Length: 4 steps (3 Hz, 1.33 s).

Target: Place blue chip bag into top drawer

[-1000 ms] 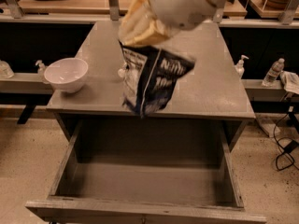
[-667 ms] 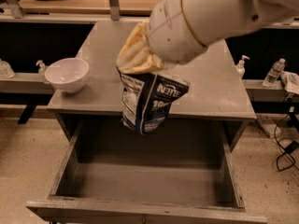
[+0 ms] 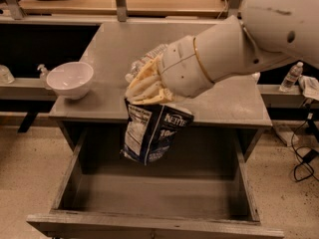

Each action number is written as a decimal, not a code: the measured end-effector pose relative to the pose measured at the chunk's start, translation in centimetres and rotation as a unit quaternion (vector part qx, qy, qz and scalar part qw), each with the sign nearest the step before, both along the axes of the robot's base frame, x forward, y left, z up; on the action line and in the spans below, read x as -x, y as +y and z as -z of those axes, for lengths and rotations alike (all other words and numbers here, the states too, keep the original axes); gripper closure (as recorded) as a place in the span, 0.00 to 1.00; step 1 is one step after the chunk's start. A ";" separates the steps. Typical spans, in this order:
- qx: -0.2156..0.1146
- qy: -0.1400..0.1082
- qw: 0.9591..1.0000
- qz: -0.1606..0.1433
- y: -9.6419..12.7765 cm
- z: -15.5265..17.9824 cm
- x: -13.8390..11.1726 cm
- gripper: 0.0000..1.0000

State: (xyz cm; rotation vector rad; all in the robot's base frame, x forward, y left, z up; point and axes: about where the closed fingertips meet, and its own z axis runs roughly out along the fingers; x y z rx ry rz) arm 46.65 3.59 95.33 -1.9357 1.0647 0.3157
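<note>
My gripper (image 3: pixel 147 89), with cream ribbed fingers, is starting to open at the top edge of the blue chip bag (image 3: pixel 152 132). The dark navy bag with white lettering hangs down from it over the back part of the open top drawer (image 3: pixel 149 222), above the drawer floor and not touching it. The drawer is a wide grey wooden box pulled out toward the camera, with nothing in it. My white arm (image 3: pixel 239 44) reaches in from the upper right over the cabinet top.
A white bowl (image 3: pixel 70 78) stands on the left of the grey cabinet top (image 3: pixel 229 101). A clear water bottle (image 3: pixel 147 59) lies on the top behind my gripper, partly hidden. Another bottle (image 3: pixel 291 76) stands on a shelf at right. Cables lie on the floor at right.
My gripper has carried the bag down toward the open drawer. The bag now hangs lower, inside the drawer's outline.
</note>
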 end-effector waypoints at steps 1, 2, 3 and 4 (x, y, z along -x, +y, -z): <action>-0.002 0.006 1.000 -0.003 0.0 0.6 -0.1 0.64; 0.000 0.003 1.000 -0.003 0.2 0.3 0.0 0.41; 0.001 0.002 1.000 -0.005 0.4 0.3 0.2 0.18; 0.002 0.001 1.000 -0.008 0.7 0.1 0.4 0.00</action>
